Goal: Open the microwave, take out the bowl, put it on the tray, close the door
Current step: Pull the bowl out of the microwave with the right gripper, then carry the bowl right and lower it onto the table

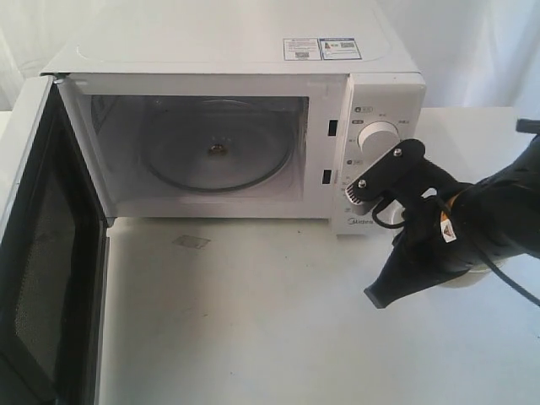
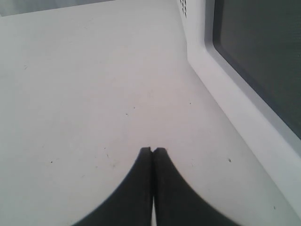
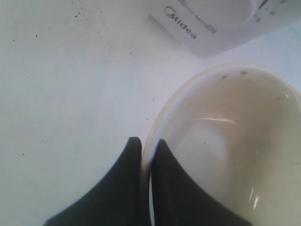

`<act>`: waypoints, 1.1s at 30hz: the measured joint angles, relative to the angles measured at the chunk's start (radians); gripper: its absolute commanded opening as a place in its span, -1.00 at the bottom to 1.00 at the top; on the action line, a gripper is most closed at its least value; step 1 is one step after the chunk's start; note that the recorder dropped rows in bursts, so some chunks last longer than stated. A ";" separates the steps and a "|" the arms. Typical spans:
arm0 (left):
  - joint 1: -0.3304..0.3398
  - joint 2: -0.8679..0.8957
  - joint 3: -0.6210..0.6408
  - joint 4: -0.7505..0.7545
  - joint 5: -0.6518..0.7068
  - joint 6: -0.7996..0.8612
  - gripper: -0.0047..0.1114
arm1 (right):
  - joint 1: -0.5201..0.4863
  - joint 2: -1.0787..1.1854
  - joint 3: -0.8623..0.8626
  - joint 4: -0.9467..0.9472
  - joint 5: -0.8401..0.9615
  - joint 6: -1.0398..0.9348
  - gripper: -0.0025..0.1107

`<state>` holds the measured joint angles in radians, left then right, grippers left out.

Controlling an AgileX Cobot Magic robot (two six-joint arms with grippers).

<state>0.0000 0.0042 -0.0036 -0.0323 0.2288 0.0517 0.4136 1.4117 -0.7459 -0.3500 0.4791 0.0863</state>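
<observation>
The white microwave [image 1: 253, 59] stands at the back with its door [image 1: 38, 253] swung wide open to the left. Only the glass turntable [image 1: 219, 156] shows in its cavity. My right gripper [image 1: 381, 294] hangs in front of the control panel [image 1: 380, 143], low over the table. In the right wrist view, my right gripper [image 3: 148, 140] is shut on the rim of the cream bowl [image 3: 225, 141], one finger inside and one outside. A pale sliver of the bowl [image 1: 472, 274] shows under the arm. My left gripper [image 2: 153, 149] is shut and empty, over the table beside the door [image 2: 254, 47]. The tray is out of view.
The white table [image 1: 253, 329] runs in front of the microwave, with a small clear patch [image 1: 191, 242] lying on it. The open door juts out along the left side. The Midea corner of the microwave [image 3: 197, 33] is close to the bowl.
</observation>
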 measured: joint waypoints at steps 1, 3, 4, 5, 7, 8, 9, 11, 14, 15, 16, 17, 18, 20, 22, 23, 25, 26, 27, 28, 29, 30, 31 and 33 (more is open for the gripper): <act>0.000 0.000 0.000 0.000 0.000 0.000 -0.92 | 0.000 0.012 0.000 0.000 -0.002 0.000 -0.96; 0.000 0.000 0.000 0.000 0.000 0.000 -0.92 | 0.000 0.041 0.000 0.004 -0.007 0.000 -0.96; 0.000 0.000 0.000 0.000 0.000 0.000 -0.92 | 0.000 0.053 0.000 0.004 -0.011 0.000 -0.96; 0.000 0.000 0.000 0.000 0.000 0.000 -0.92 | 0.002 0.063 0.000 0.008 -0.017 0.000 -0.96; 0.000 0.000 0.000 0.000 0.000 0.000 -0.92 | 0.016 0.078 0.000 0.014 -0.032 0.000 -0.96; 0.000 0.000 0.000 0.000 0.000 0.000 -0.92 | 0.025 0.079 0.000 0.019 -0.040 -0.005 -0.96; 0.000 0.000 0.000 0.000 0.000 0.000 -0.92 | 0.034 0.081 0.000 0.028 -0.052 -0.014 -0.96; 0.000 0.000 0.000 0.000 0.000 0.000 -0.92 | 0.048 0.081 0.000 0.036 -0.068 -0.028 -0.96; 0.000 0.000 0.000 0.000 0.000 0.000 -0.92 | 0.052 0.081 0.000 0.038 -0.072 -0.039 -0.96; 0.000 0.000 0.000 0.000 0.000 0.000 -0.92 | 0.052 0.081 0.000 0.038 -0.072 -0.044 -0.96; 0.000 0.000 0.000 0.000 0.000 0.000 -0.92 | 0.052 0.081 0.000 0.040 -0.072 -0.044 -0.96; 0.000 0.000 0.000 0.000 0.000 0.000 -0.92 | 0.052 0.081 0.000 0.039 -0.072 -0.046 -0.96; 0.000 0.000 0.000 0.000 0.000 0.000 -0.92 | 0.052 0.081 0.000 0.039 -0.072 -0.045 -0.96; 0.000 0.000 0.000 0.000 0.000 0.000 -0.92 | 0.052 0.081 0.000 0.040 -0.072 -0.045 -0.96; 0.000 0.000 0.000 0.000 0.000 0.000 -0.92 | 0.054 0.081 0.000 0.042 -0.072 -0.048 -0.96; 0.000 0.000 0.000 0.000 0.000 0.000 -0.92 | 0.056 0.081 0.000 0.047 -0.080 -0.048 -0.96; 0.000 0.000 0.000 0.000 0.000 0.000 -0.92 | 0.061 0.081 0.000 0.052 -0.107 -0.050 -0.96; 0.000 0.000 0.000 0.000 0.000 0.000 -0.92 | 0.065 0.081 0.000 0.052 -0.120 -0.052 -0.96; 0.000 0.000 0.000 0.000 0.000 0.000 -0.92 | 0.071 0.083 0.000 0.056 -0.131 -0.061 -0.96; 0.000 0.000 0.000 0.000 0.000 0.000 -0.92 | 0.078 0.087 0.000 0.056 -0.136 -0.065 -0.96; 0.000 0.000 0.000 0.000 0.000 0.000 -0.92 | 0.085 0.093 0.000 0.056 -0.145 -0.073 -0.96; 0.000 0.000 0.000 0.000 0.000 0.000 -0.92 | 0.090 0.102 0.000 0.056 -0.155 -0.086 -0.96; 0.000 0.000 0.000 0.000 0.000 0.000 -0.92 | 0.095 0.113 0.000 0.056 -0.162 -0.097 -0.96; 0.000 0.000 0.000 0.000 0.000 0.000 -0.92 | 0.099 0.139 0.000 0.056 -0.172 -0.114 -0.96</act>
<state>0.0000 0.0042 -0.0036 -0.0323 0.2288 0.0517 0.5130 1.5506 -0.7459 -0.2937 0.3071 -0.0275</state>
